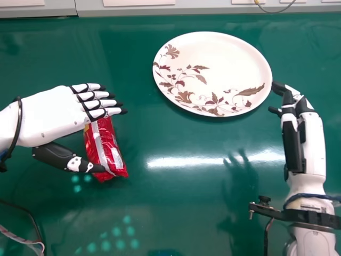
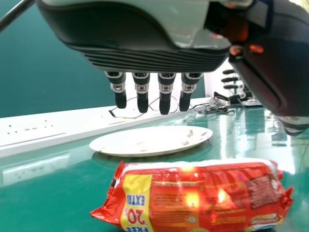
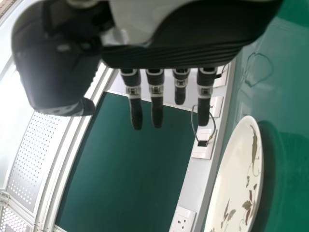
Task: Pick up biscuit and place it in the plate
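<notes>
My left hand [image 1: 58,114] is at the left in the head view, fingers straight and thumb apart, over the upper end of the red biscuit packet [image 1: 106,149]. In the left wrist view the packet [image 2: 198,195] lies on the table below the open left hand [image 2: 152,92], with nothing held. The white plate with brown leaf patterns [image 1: 218,69] is at the upper middle; its rim also appears in the right wrist view as the plate [image 3: 236,179]. My right hand [image 1: 301,128] is beside the plate's right edge, and the right hand [image 3: 157,92] has partly bent fingers, holding nothing.
The green table [image 1: 176,213] carries all of this. A pale trunking strip with sockets [image 2: 43,130] runs along its far edge. A black clamp [image 1: 293,213] sits around the right forearm, and cables [image 1: 26,234] lie at the lower left.
</notes>
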